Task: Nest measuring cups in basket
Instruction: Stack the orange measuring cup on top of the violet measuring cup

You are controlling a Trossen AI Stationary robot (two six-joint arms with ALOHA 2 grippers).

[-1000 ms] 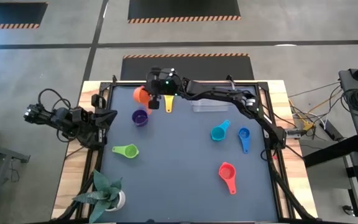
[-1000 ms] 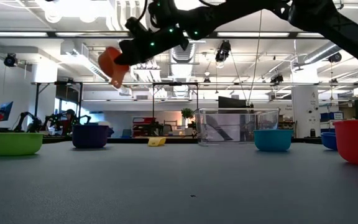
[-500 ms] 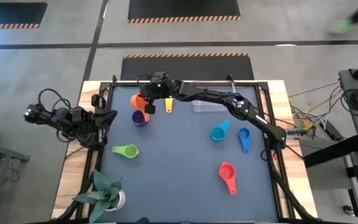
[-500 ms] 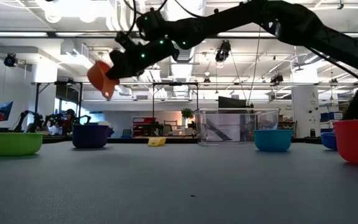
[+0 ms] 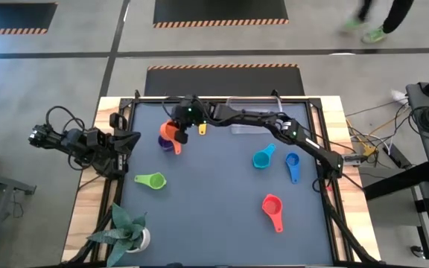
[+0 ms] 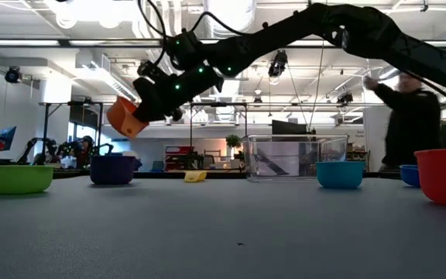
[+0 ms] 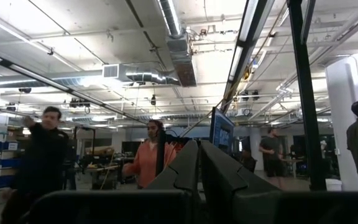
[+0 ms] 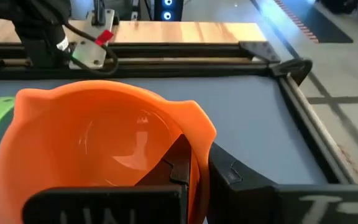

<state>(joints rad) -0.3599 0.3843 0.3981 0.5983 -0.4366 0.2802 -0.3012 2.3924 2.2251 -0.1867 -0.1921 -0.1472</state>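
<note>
Orange cup in right gripper (fingers clamped) above purple cup

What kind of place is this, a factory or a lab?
Probably a robotics lab or workshop: exposed ceiling ducts, more robot arms on benches in the background, and hazard-striped floor mats around the table.

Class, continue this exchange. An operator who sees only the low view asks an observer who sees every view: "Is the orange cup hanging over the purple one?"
Observer: Yes. From above, the orange cup in the right tool overlaps the purple cup.
Operator: How is it gripped?
Observer: In the right wrist view, one finger sits inside the rim and the other outside it.
Operator: And the other arm?
Observer: The left tool waits at the left edge of the table.
</note>
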